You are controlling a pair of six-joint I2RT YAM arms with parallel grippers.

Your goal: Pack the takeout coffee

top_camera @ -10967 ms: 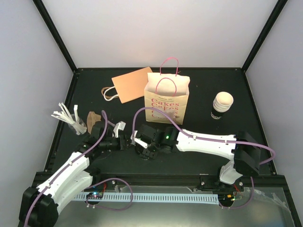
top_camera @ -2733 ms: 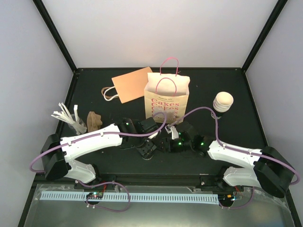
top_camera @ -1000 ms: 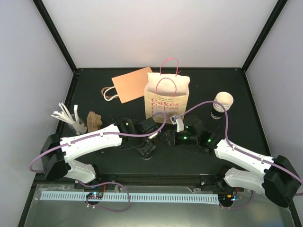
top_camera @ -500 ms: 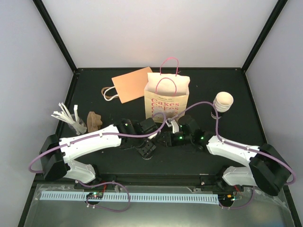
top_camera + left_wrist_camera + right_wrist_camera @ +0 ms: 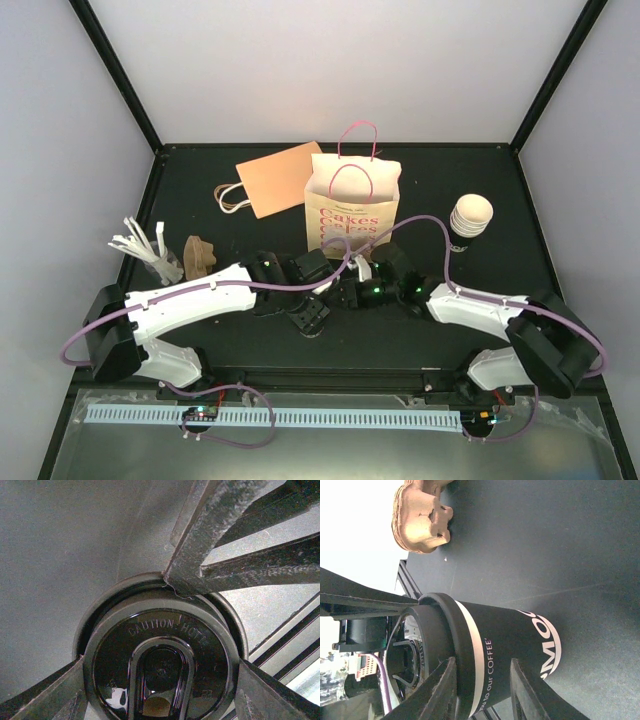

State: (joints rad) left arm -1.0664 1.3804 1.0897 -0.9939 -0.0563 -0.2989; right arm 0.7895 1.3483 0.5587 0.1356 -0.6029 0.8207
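Observation:
A stack of cream-white cups with a dark lower part stands alone to the right of the bag. Neither gripper is near it. At the table's middle stands the takeout coffee, a black lidded cup (image 5: pixel 311 322) printed "COFFEE" (image 5: pixel 512 640). My left gripper (image 5: pixel 308 312) hangs over it from above. In the left wrist view its two fingers (image 5: pixel 161 662) press on opposite sides of the "CAUTION HOT" lid (image 5: pixel 165 630). My right gripper (image 5: pixel 340 293) is beside this cup, coming in from the right. Its fingers (image 5: pixel 482 662) are apart, one by the lid rim, one across the cup body.
A cream paper bag (image 5: pixel 352 208) printed "Cakes" stands open behind the arms, and a flat tan bag (image 5: pixel 280 178) lies to its left. A brown pulp carrier (image 5: pixel 198 254) and a bundle of white sticks (image 5: pixel 140 248) sit at the left. The right arm's cable loops near the cream cups.
My right gripper has slid left up to the black cup and its fingers have drawn closer together. The left arm and the black cup have stayed still.

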